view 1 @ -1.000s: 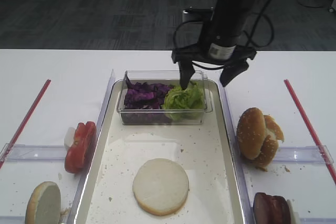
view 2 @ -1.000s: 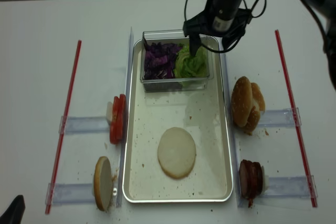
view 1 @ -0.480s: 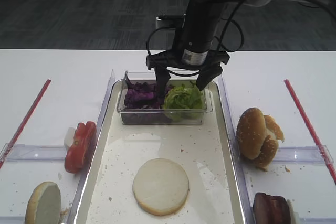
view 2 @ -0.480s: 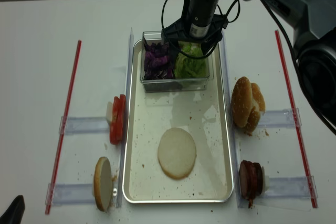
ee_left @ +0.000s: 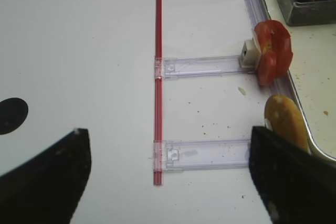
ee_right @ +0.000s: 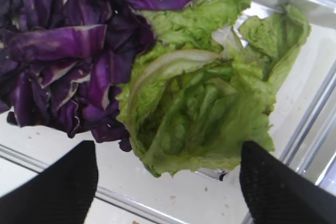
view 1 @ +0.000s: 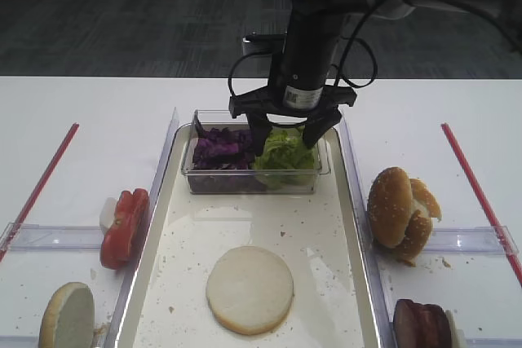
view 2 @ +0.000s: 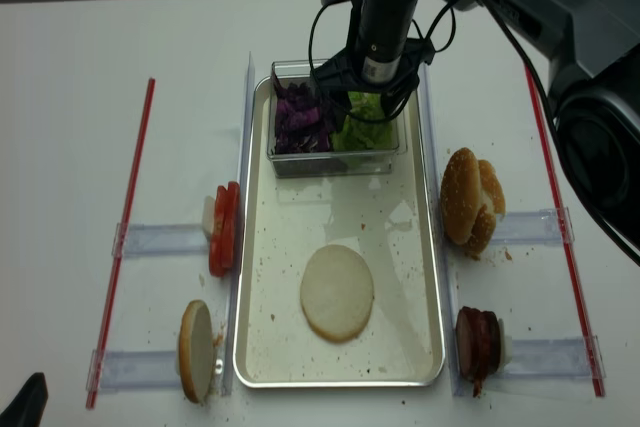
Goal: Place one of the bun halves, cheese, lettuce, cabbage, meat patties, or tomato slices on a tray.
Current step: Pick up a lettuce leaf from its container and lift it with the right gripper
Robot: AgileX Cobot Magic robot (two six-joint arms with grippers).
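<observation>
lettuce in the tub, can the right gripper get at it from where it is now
Probably yes: the right gripper hangs open with its fingers either side of the lettuce, nothing over it; the cabbage lies beside.

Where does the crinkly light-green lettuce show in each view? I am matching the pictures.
Exterior high: lettuce upper centre, right half of the clear plastic tub.
Realsense high: upper centre.
Right wrist: fills the centre.
Left wrist: not in it.
Shared landmark: dark purple shredded cabbage beside it.

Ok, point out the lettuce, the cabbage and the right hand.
lettuce [ee_right: 210, 114], right wrist view, middle of the leaf.
cabbage [ee_right: 58, 51], right wrist view, centre of the clump.
right hand [view 1: 285, 138], exterior high view, midway between fingertips.
</observation>
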